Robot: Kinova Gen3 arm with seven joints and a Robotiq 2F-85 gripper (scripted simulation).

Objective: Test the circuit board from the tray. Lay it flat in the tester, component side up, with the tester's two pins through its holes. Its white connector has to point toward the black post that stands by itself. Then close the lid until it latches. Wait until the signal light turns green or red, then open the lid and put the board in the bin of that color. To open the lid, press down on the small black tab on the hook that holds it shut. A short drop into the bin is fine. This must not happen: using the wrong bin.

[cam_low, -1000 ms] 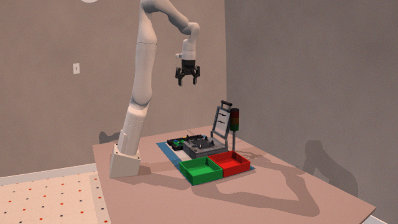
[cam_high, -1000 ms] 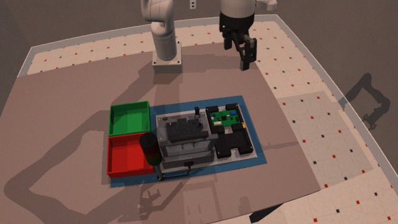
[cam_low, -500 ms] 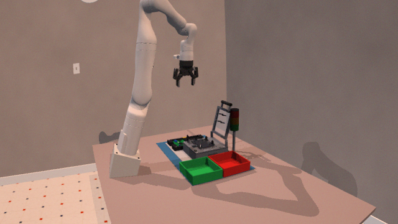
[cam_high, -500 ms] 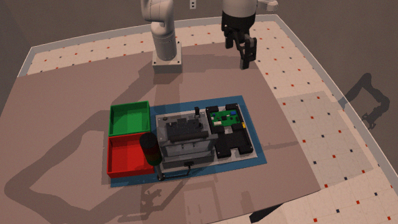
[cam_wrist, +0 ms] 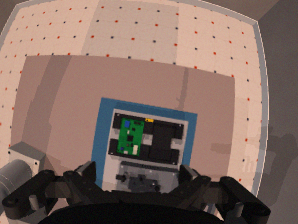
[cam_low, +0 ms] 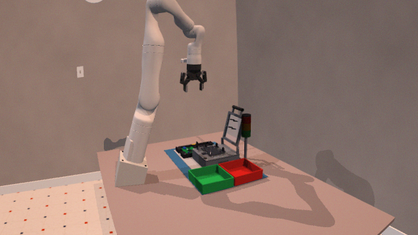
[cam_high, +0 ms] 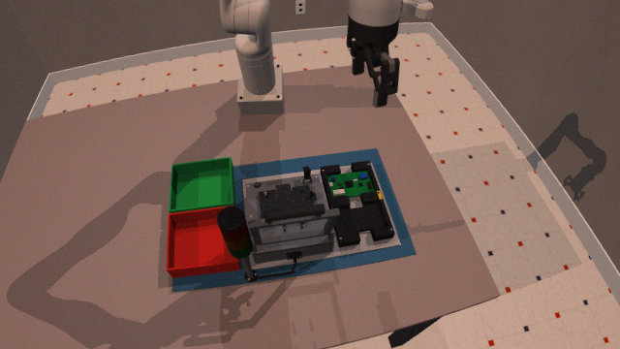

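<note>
One circuit board [cam_high: 350, 185] [cam_low: 187, 150] [cam_wrist: 131, 137] lies in the tray [cam_high: 364, 219] [cam_wrist: 163, 142], on the side of the tester [cam_high: 291, 242] [cam_low: 213, 158] [cam_wrist: 150, 170] away from the bins [cam_high: 202, 268] [cam_low: 212, 187] — the gripper [cam_high: 370, 89] [cam_low: 193, 89] [cam_wrist: 137, 173] hangs high above the tester's level, fingers apart and empty. For the pick, I'd centre over the board before lowering straight — then close gently on its bare edges, sparing the components.

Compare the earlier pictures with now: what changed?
The gripper shifted slightly left and down in the exterior view; it grasped or released nothing. The board stayed in the tray, the lid raised.
</note>
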